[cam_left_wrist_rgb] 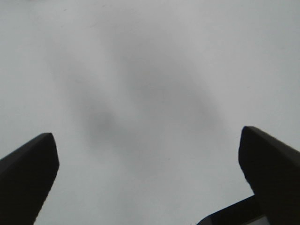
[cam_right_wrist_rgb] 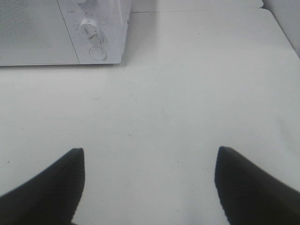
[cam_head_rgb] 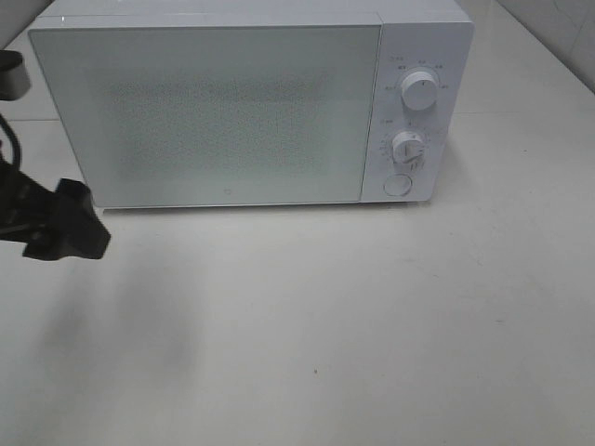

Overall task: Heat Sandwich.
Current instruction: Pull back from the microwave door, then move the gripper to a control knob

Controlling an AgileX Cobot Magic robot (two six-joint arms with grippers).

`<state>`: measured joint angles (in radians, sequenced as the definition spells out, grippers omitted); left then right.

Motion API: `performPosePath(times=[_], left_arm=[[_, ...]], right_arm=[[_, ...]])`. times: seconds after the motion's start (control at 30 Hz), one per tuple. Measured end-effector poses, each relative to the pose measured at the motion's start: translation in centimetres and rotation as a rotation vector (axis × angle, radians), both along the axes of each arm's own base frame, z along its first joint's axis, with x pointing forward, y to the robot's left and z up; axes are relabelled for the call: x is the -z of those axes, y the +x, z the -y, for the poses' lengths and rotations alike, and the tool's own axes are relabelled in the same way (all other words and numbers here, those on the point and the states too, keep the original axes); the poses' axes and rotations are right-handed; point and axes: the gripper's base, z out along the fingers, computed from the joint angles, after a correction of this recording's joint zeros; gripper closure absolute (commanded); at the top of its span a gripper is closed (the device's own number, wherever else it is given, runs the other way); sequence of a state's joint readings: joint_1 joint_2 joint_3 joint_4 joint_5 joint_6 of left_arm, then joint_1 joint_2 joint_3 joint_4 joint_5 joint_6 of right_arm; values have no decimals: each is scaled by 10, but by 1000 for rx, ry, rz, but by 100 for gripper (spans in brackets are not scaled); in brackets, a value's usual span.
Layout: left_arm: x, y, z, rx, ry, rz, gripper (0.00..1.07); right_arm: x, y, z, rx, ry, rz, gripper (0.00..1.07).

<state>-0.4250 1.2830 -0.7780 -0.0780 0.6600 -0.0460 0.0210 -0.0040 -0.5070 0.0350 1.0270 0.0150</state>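
Two claws on show, neither clamped on anything.

Left claw: fingers spread wide apart, with nothing between them but pale counter and a soft grey shadow. From the high camera, visible only as a black block at the end of the left arm. Hangs over the counter, near the lower left front corner of the microwave, not touching it.

Right claw: fingers likewise well apart, gripping nothing, just counter surface between and below them. Lies outside the high camera's frame.

Ahead of the right claw and well apart from it, the microwave's control end: upper dial, lower dial directly beneath, then a round button just under that. Beside the controls, the door, shut flat against the white body, frosted and speckled grey, too cloudy to see through.

Sandwich: not visible in any of the three views. Cannot tell where it lies relative to either claw. Certainly not between the fingers of the left or the right.
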Motion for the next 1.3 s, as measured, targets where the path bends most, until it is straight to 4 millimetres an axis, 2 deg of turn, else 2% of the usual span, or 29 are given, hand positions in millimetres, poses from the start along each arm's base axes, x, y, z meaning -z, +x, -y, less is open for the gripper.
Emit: performPosePath(times=[0.1, 0.13, 0.23, 0.3, 0.33, 0.47, 0.63, 0.77, 0.8, 0.83, 0.97, 1.0, 1.1, 1.3], left_arm=[[-6, -1, -21, -74, 10, -21, 7], [-6, -1, -21, -74, 10, -21, 7], [-11, -4, -49, -172, 25, -55, 7], [-12, -5, -54, -189, 28, -64, 7], [-13, -8, -65, -224, 38, -91, 7], [-16, -17, -87, -296, 52, -132, 7], [-17, -29, -95, -312, 61, -150, 7], [-22, -52, -97, -317, 57, -128, 7], [-23, -62, -97, -315, 56, -121, 7], [-23, -62, -97, -315, 56, -121, 7], [-21, -87, -97, -312, 56, -106, 7], [-21, -87, -97, -312, 56, -106, 7], [-19, -107, -97, -312, 49, -59, 7], [-16, -128, -96, -313, 38, 9, 7]], right_arm=[[0, 0, 0, 0, 0, 0, 34], [0, 0, 0, 0, 0, 0, 34], [0, 0, 0, 0, 0, 0, 34], [0, 0, 0, 0, 0, 0, 34], [0, 0, 0, 0, 0, 0, 34], [0, 0, 0, 0, 0, 0, 34], [0, 0, 0, 0, 0, 0, 34], [0, 0, 0, 0, 0, 0, 34], [0, 0, 0, 0, 0, 0, 34], [0, 0, 0, 0, 0, 0, 34], [0, 0, 0, 0, 0, 0, 34], [0, 0, 0, 0, 0, 0, 34], [0, 0, 0, 0, 0, 0, 34], [0, 0, 0, 0, 0, 0, 34]])
